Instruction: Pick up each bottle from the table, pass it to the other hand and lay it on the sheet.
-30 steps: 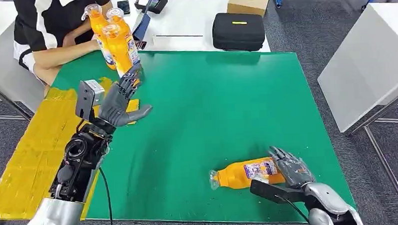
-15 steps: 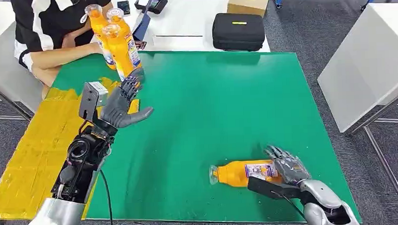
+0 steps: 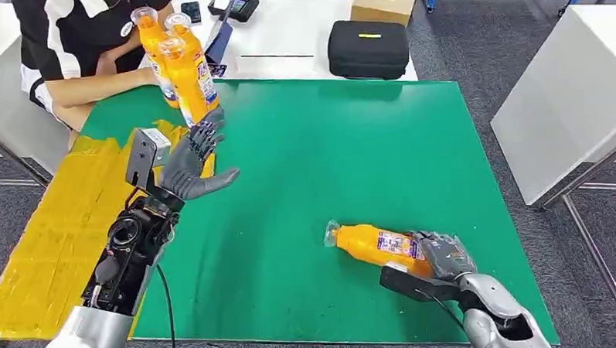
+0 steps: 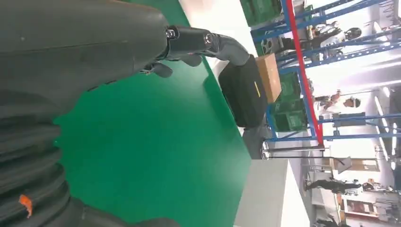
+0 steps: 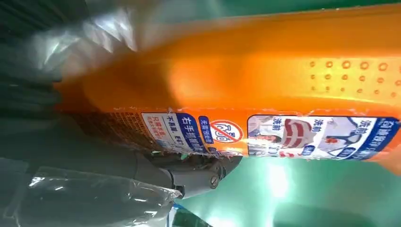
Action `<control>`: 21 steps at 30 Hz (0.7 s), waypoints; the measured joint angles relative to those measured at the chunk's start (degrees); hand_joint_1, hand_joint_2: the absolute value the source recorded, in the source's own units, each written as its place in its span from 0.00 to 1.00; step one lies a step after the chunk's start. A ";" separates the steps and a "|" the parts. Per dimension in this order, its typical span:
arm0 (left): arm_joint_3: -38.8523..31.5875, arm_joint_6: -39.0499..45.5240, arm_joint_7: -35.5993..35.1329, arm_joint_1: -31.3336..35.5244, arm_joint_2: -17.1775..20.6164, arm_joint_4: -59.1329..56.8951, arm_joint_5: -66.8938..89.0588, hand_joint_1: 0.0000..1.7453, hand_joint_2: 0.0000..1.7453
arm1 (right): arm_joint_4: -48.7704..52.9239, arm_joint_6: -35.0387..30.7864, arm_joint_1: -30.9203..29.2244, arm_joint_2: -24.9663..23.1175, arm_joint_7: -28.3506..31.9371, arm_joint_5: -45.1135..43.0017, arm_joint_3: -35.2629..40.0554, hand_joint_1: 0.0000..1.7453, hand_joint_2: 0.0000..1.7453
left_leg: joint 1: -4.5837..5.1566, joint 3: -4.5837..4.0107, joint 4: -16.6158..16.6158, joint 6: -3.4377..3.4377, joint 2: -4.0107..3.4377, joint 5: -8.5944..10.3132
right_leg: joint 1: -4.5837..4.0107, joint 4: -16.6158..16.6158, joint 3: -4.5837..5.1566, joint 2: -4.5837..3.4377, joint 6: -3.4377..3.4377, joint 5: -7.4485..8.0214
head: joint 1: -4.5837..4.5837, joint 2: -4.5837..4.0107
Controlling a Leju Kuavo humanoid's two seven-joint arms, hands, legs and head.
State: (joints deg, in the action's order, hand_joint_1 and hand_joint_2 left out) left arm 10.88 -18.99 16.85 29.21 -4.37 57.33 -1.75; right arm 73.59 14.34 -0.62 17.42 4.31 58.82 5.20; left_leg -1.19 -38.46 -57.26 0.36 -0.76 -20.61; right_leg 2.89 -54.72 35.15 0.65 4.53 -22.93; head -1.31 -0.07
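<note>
Your R hand [image 3: 445, 257] grips the lying orange plastic bottle [image 3: 373, 244] at its base end; long axis points cap-first toward L hand [image 3: 190, 161], spread empty, well apart over yellow sheet [image 3: 52, 229] edge.

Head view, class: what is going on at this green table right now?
The right hand is gripping an orange bottle lying on the green table. The left hand is raised, open and empty, near the yellow sheet. A person at the far corner holds three more bottles upright.
</note>
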 measured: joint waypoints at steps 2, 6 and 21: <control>0.00 0.18 -0.09 -0.01 0.00 0.00 0.00 0.00 1.00 | -0.35 -1.10 -0.36 -0.44 0.02 -0.66 0.00 1.00 1.00 | 0.00 -0.01 0.00 0.00 0.00 0.00 | 0.00 -0.01 0.00 0.00 0.00 0.00 | 0.00 0.00; 0.00 0.52 -0.72 -0.08 0.11 0.18 -0.07 0.00 1.00 | -0.88 -3.65 -1.93 -3.02 0.85 -6.94 -1.03 1.00 1.00 | 0.00 -0.04 0.01 -0.01 0.00 0.03 | 0.00 -0.02 0.01 0.00 0.00 0.00 | 0.00 0.00; 1.44 -7.72 -6.52 -0.07 0.37 5.18 -9.31 0.00 1.00 | -0.85 -11.37 -8.30 -12.18 3.43 -30.80 -8.94 1.00 1.00 | 0.00 -0.08 0.00 0.00 0.01 0.04 | 0.00 -0.02 0.02 0.03 0.00 0.00 | 0.00 0.00</control>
State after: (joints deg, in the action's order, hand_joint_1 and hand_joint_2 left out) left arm 12.33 -26.71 10.34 29.13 -4.00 62.51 -11.06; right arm 72.74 2.97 -8.92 5.24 7.74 28.02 -3.74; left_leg -1.19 -38.54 -57.27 0.36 -0.74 -20.57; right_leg 2.90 -54.74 35.17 0.69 4.53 -22.94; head -1.31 -0.07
